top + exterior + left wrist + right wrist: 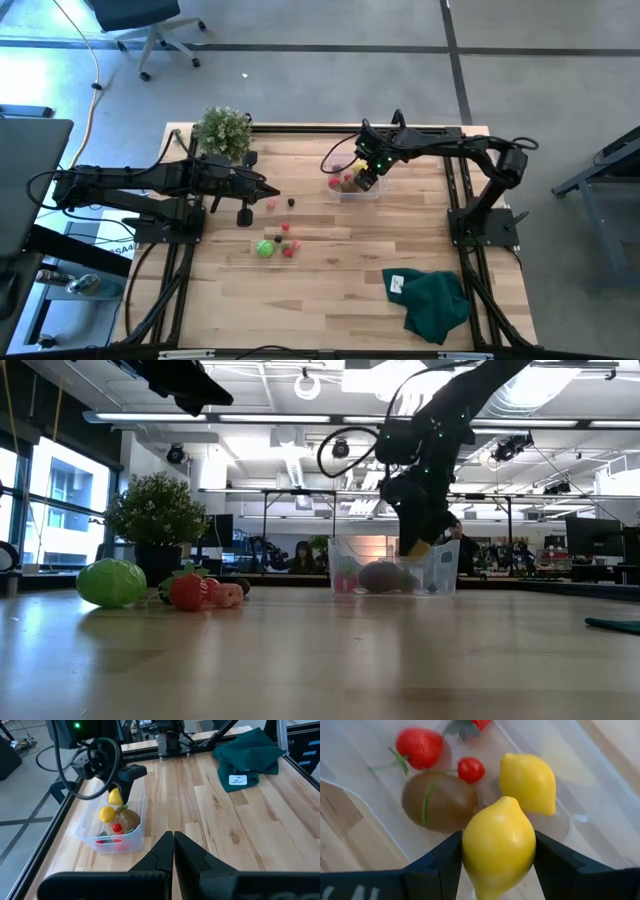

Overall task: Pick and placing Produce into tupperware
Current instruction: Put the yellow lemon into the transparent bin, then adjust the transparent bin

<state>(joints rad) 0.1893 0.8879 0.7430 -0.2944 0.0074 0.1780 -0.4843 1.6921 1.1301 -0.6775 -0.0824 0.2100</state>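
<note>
The clear tub (137, 832) sat on the wooden table (400, 240), near the far edge, a little way to the right of the potted plant (222, 130). Inside the tub lay a yellow lemon (530, 782), a brown kiwi (439, 802), a small red tomato (471, 769) and a red strawberry (420, 746). The kiwi touched the little tomato.

Just above the tub hung the right gripper (498, 851). Its two dark fingers (440, 865) pinched a second yellow lemon (498, 845) from both sides. That lemon was over the kiwi and the other lemon, and had not been let go.

More toy food lay out on the table, well apart from the tub and in front of the plant. There was a bright green round one (265, 248), with small red pieces (288, 251) beside it. From the low view, the green one (111, 582) sat next to a red strawberry (190, 591).

The left gripper (272, 191) waited near the plant, above the table, and its fingers (192, 852) were pressed together with nothing between them.

A dark green cloth (432, 298) lay far from the tub, at the table's near right corner.
</note>
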